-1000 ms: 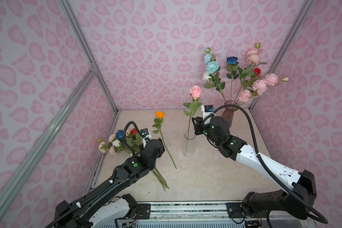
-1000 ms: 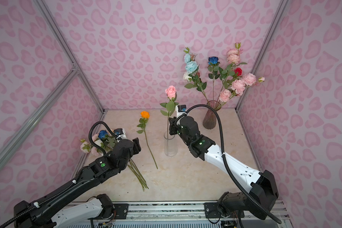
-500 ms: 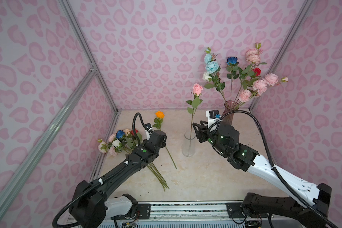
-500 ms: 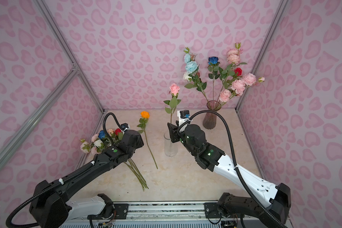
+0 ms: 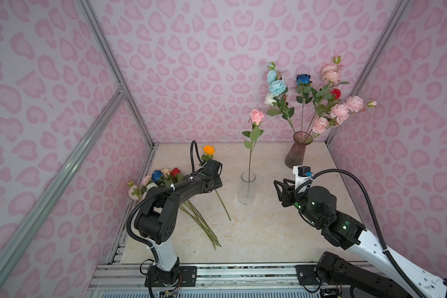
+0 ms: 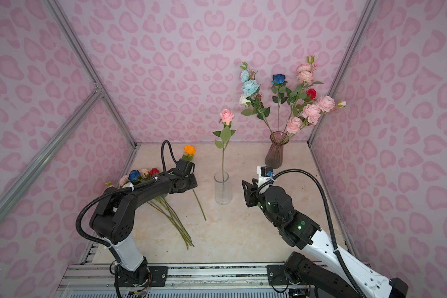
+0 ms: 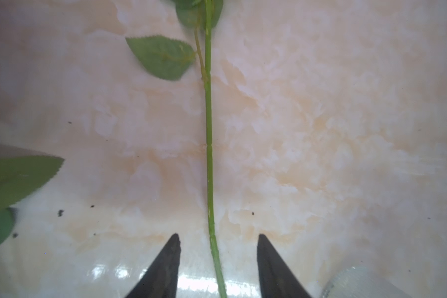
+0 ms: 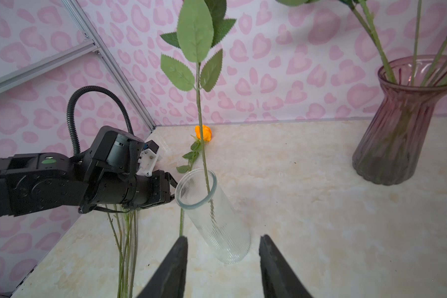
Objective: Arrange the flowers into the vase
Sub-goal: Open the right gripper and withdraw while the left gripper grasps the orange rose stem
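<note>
A clear glass vase [image 5: 246, 191] [image 6: 223, 189] [image 8: 217, 219] stands mid-table with one pink rose [image 5: 256, 116] [image 6: 226, 116] upright in it. An orange rose [image 5: 208, 149] [image 6: 189, 149] [image 8: 203, 133] lies on the table to its left. My left gripper [image 7: 217, 236] is low over that rose's green stem [image 7: 209, 154], open, one jaw on each side and neither touching it. My right gripper [image 5: 279, 188] [image 8: 222, 238] hangs open and empty a little to the right of the glass vase. More flowers [image 5: 160, 178] lie in a bunch at the left wall.
A purple ribbed vase [image 5: 296, 152] [image 6: 275, 152] [image 8: 398, 129] with several flowers stands at the back right corner. The bunch's long stems [image 5: 201, 224] fan out toward the front under the left arm. Pink patterned walls close in three sides.
My right gripper has let go of the pink rose and drawn back to the right. My left gripper has moved from the bunch over the orange rose's stem, its jaws narrowing.
</note>
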